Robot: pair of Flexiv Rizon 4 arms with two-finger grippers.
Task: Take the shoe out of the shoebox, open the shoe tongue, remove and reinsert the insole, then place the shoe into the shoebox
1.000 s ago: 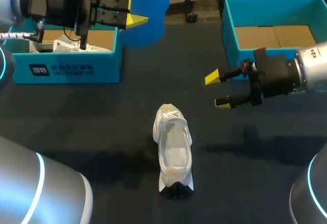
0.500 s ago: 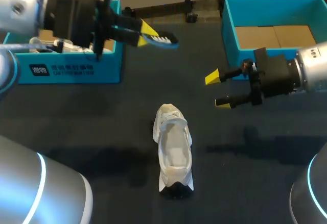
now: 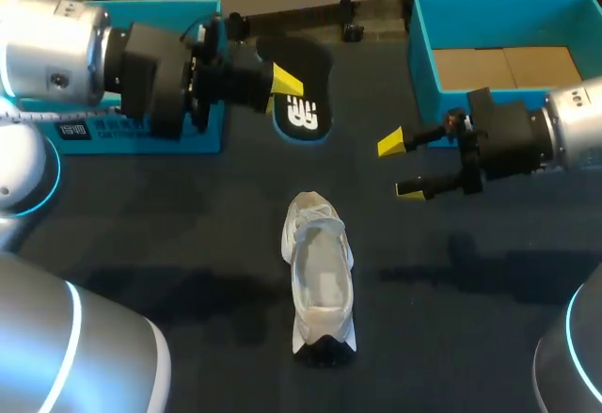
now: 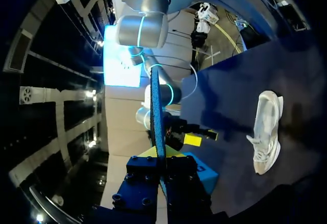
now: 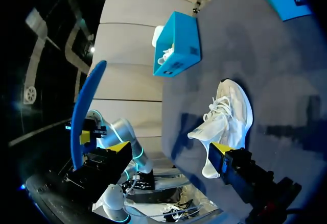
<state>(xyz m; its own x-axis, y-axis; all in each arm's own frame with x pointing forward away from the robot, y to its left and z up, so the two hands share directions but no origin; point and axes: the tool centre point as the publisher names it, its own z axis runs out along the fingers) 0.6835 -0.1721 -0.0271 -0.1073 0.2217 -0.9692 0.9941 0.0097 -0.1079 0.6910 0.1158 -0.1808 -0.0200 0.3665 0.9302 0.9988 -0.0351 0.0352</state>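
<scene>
Now my left gripper (image 3: 284, 84), clamped on the insole (image 3: 306, 107), had rolled it from blue face to dark top face and brought it nearer the shoe (image 3: 318, 277). The shoe sat unmoved on the table (image 3: 188, 234), with my right gripper (image 3: 400, 166) near it, fingers apart. Reinsertion looked next.

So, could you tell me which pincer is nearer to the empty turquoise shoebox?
Right. The right pincer hangs open just beside the empty turquoise shoebox, at its near corner. The left pincer, gripping the blue-and-black foam insole, is across the table.
</scene>
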